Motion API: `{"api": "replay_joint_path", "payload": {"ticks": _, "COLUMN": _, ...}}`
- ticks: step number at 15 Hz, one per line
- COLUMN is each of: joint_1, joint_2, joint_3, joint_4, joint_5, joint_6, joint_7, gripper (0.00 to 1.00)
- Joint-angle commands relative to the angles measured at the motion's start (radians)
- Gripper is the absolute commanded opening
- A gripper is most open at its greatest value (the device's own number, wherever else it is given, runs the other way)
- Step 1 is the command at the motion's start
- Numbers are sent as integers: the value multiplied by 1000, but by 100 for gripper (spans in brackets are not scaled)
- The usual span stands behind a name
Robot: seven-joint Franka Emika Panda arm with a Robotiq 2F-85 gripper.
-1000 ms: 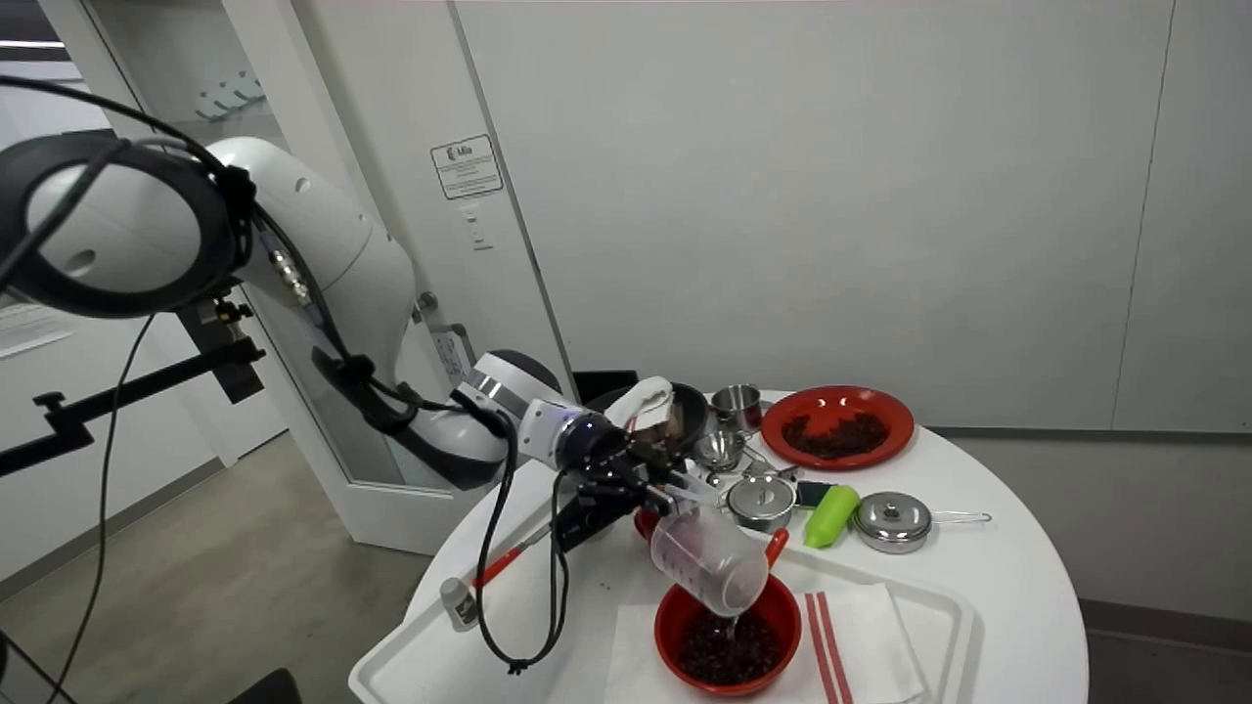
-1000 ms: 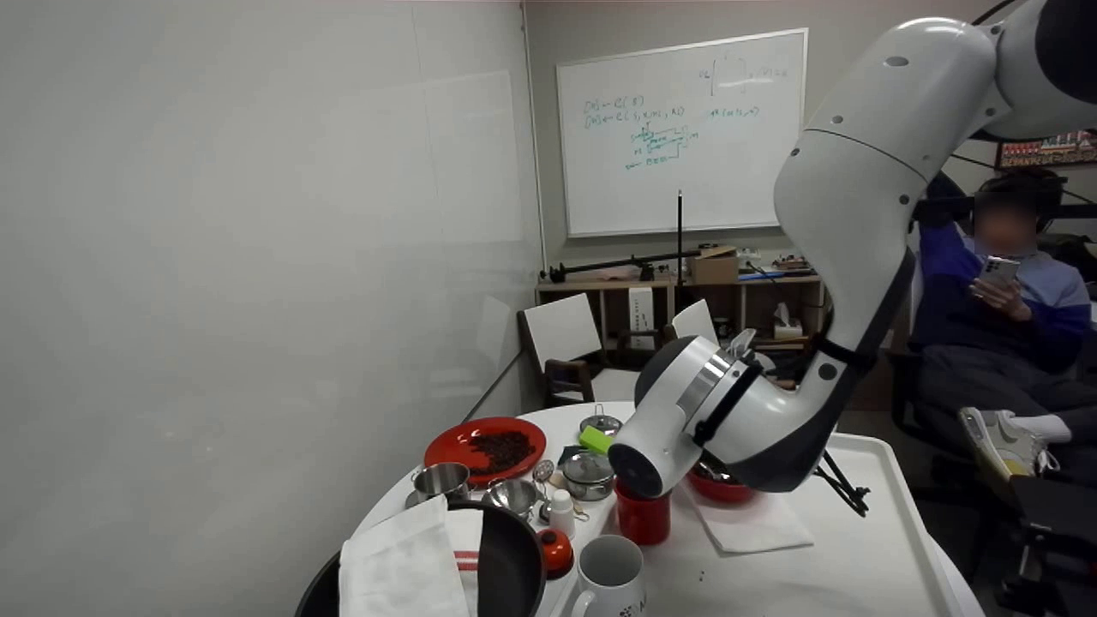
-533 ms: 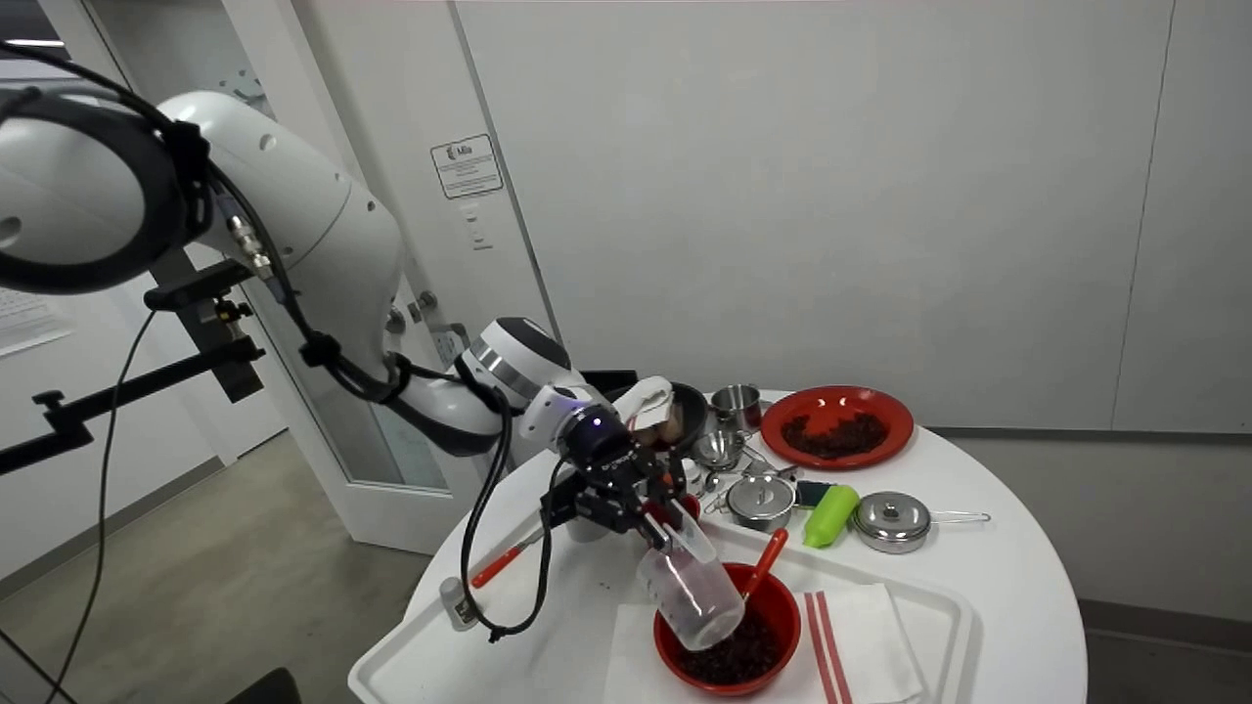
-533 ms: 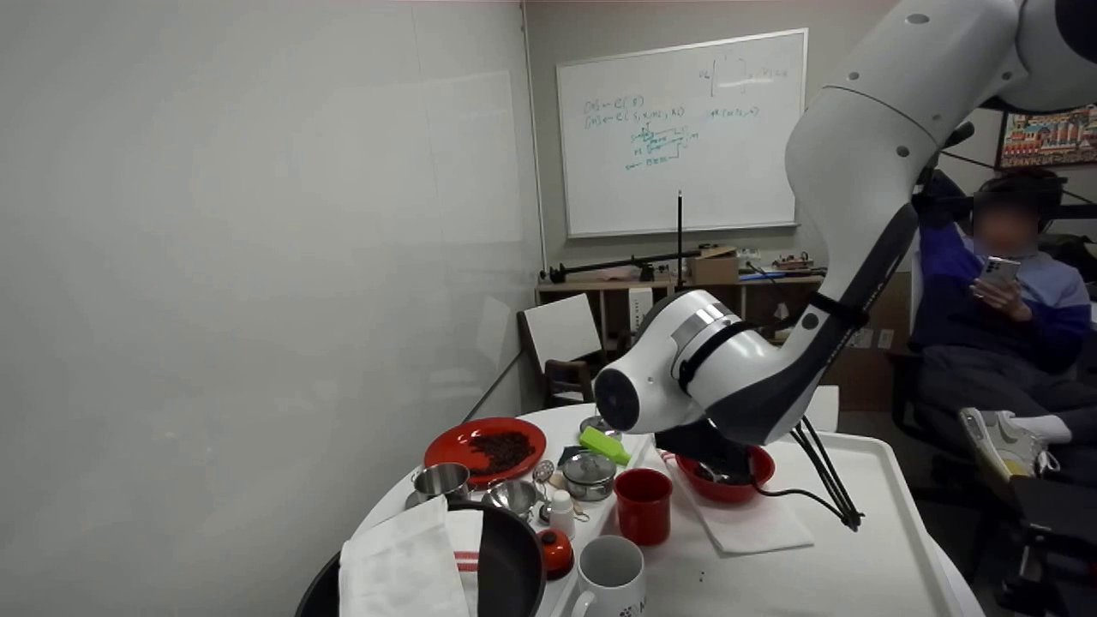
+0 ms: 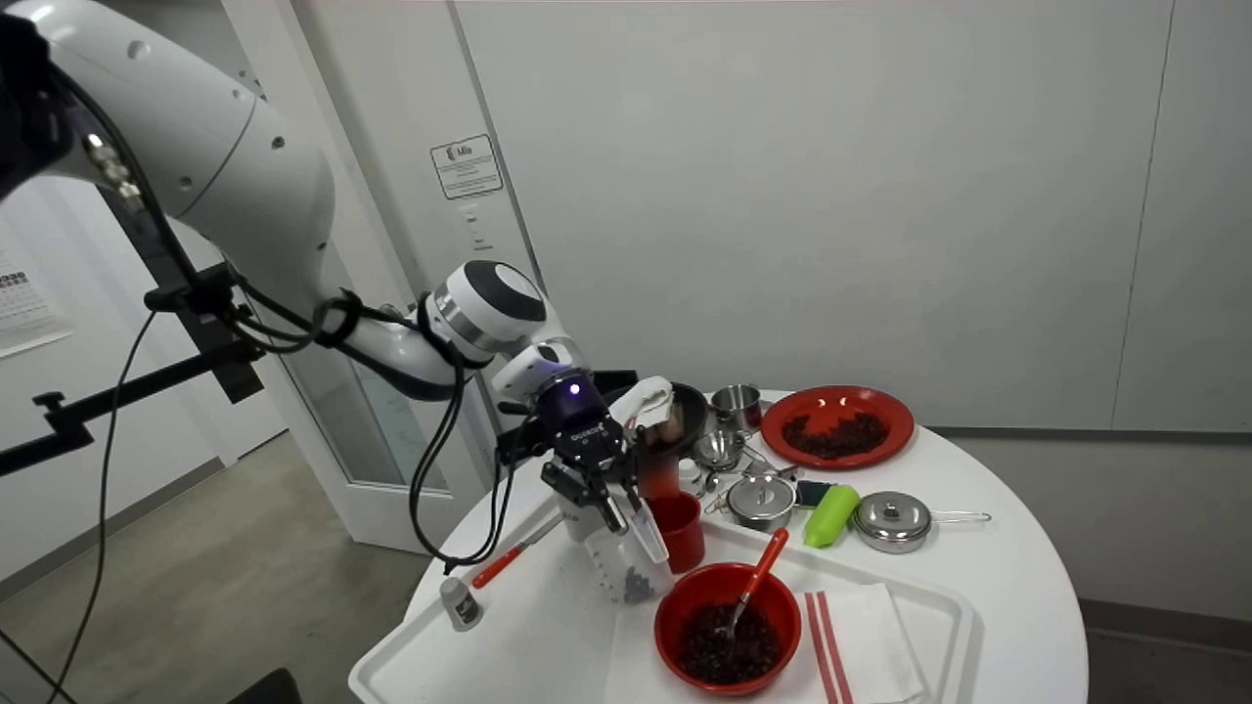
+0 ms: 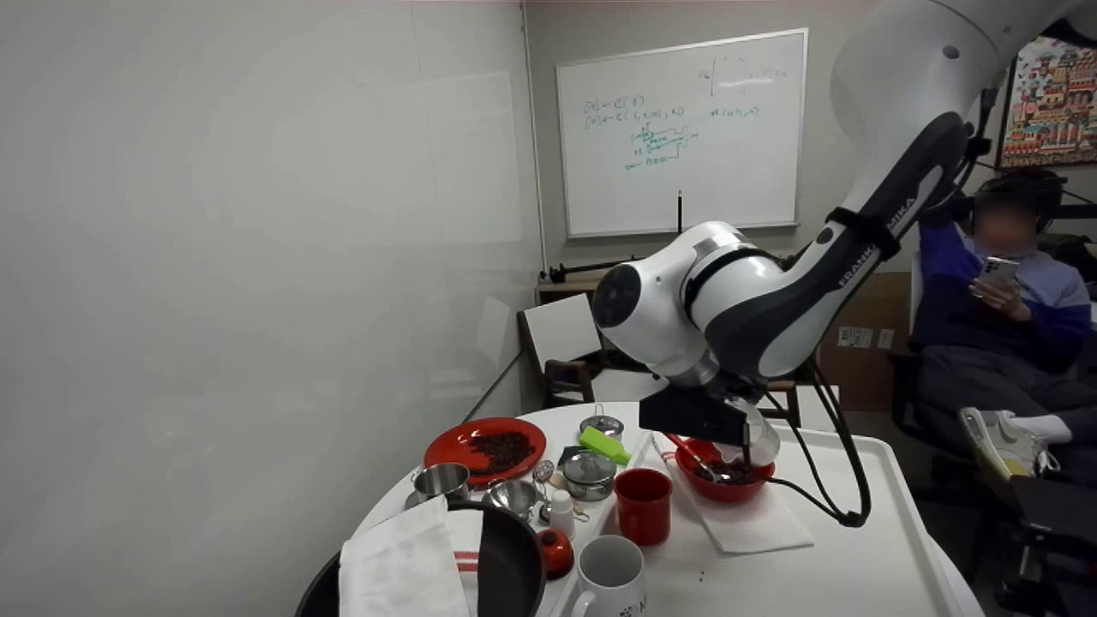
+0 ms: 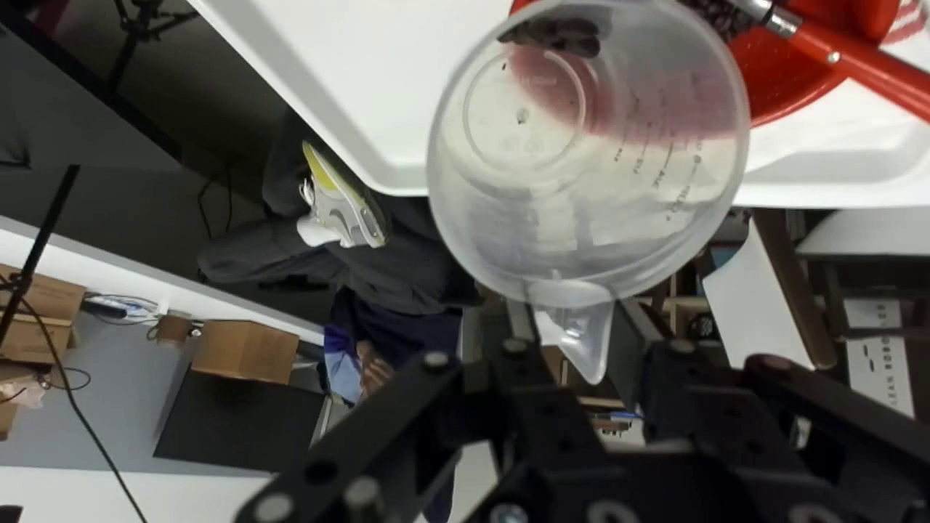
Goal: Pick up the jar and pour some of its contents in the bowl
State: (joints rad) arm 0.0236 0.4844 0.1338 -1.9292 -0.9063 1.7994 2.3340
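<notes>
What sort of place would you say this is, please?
Probably a robotics lab or office room: an exterior view shows a written-on whiteboard, a robot arm and a seated person holding a phone.

We log a glossy white arm [image 5: 259,191] with rounded joints, dark round plugs [image 6: 951,52], a silver band [image 5: 460,328] and a black end cap [image 6: 617,296]. On its dark panel [image 6: 926,163] we read "FRANK" and "MIKA", a black strap [image 6: 864,231] between. Black cables [image 5: 469,559], tied in loops; metal connector [image 5: 115,176]. Black wrist module [image 5: 579,416]: bright violet-white light [image 5: 574,389], pale lettering [image 5: 589,432] too small for us. Fingers [image 7: 541,407]: black, pale screw heads [image 7: 436,359].
</notes>
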Motion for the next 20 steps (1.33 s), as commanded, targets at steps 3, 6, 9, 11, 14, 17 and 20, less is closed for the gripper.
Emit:
{"api": "replay_joint_path", "payload": {"ticks": 3, "joint_1": -15, "joint_2": -140, "joint_3": -28, "joint_4": -149, "joint_5": 207, "joint_6": 212, "joint_7": -235, "gripper": 11}}
{"api": "replay_joint_path", "payload": {"ticks": 6, "joint_1": -16, "joint_2": -182, "joint_3": -46, "joint_4": -210, "joint_5": 323, "joint_6": 316, "joint_7": -376, "gripper": 11}}
{"api": "replay_joint_path", "payload": {"ticks": 9, "joint_1": -14, "joint_2": -217, "joint_3": -63, "joint_4": -270, "joint_5": 445, "joint_6": 414, "joint_7": -536, "gripper": 12}}
{"api": "replay_joint_path", "payload": {"ticks": 11, "joint_1": -13, "joint_2": -232, "joint_3": -71, "joint_4": -309, "joint_5": 525, "joint_6": 480, "joint_7": -650, "gripper": 11}}
{"api": "replay_joint_path", "payload": {"ticks": 14, "joint_1": -16, "joint_2": -236, "joint_3": -80, "joint_4": -366, "joint_5": 624, "joint_6": 604, "joint_7": -827, "gripper": 12}}
{"api": "replay_joint_path", "payload": {"ticks": 17, "joint_1": -17, "joint_2": -227, "joint_3": -94, "joint_4": -417, "joint_5": 724, "joint_6": 733, "joint_7": -964, "gripper": 12}}
{"api": "replay_joint_path", "payload": {"ticks": 20, "joint_1": -12, "joint_2": -218, "joint_3": -114, "joint_4": -465, "joint_5": 803, "joint_6": 866, "joint_7": -1032, "gripper": 12}}
